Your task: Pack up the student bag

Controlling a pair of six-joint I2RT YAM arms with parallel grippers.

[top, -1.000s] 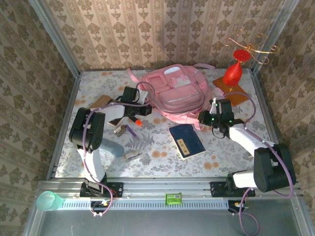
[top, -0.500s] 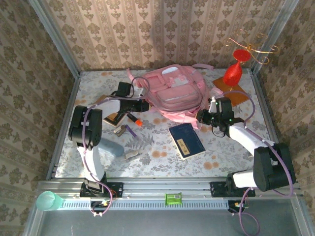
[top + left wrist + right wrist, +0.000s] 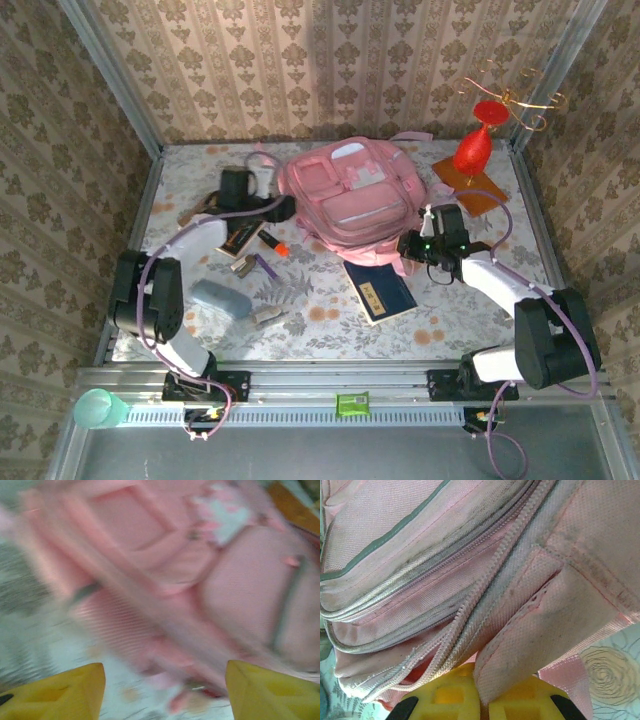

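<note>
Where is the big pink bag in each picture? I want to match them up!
Top external: the student bag sits at the back middle of the flowered table cover.
Left wrist: the bag is a pink blur above the open left gripper.
Right wrist: the bag is very close, showing zips, with a flap pinched in the right gripper.
Shared landmark: the flowered table cover shows beside the bag in every view.

Student bag (image 3: 350, 195) fills back centre; notebook (image 3: 380, 286) just before it; table (image 3: 470, 322) front-right seemingly free.
</note>
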